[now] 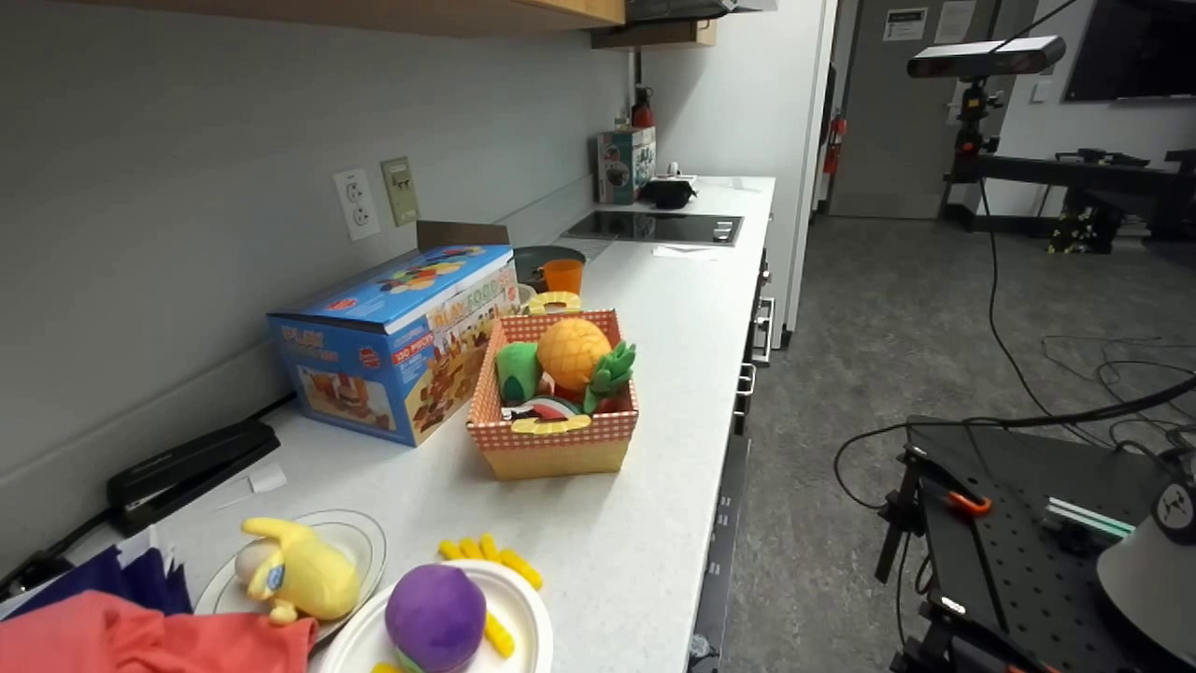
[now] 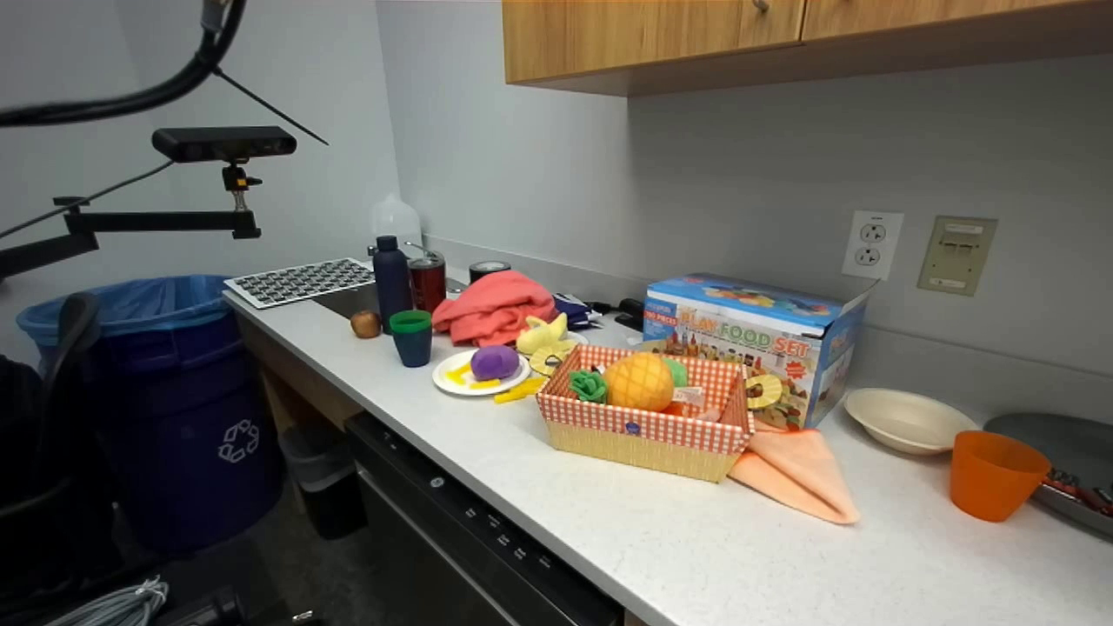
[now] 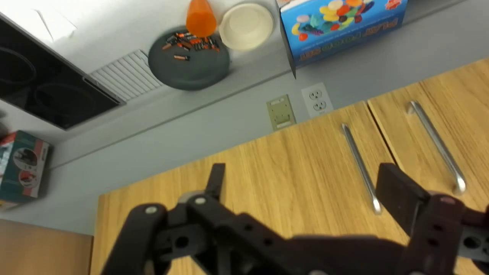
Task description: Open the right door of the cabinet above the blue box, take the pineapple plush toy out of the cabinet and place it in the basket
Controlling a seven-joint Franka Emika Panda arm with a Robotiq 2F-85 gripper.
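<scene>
Wrist view: jaws parted wide, gripping nothing; seen between them, off-centre, silver metal bar handle (image 3: 360, 168) on the shut right door (image 3: 267, 179) of the tan wooden cabinet (image 3: 305, 183). Both exterior views: oval orange-yellow, green-crowned pineapple plush toy (image 2: 639, 381), judged below the jaws, inside the tan woven basket (image 2: 643, 454). Placement seemingly done; if opening, centre and square jaws on the handle, pull along the door's arc.

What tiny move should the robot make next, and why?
Probably ease the open gripper back from the cabinet. The pineapple toy already lies in the basket, the gripper holds nothing, and the doors in the wrist view look shut, so the job seems done.
</scene>
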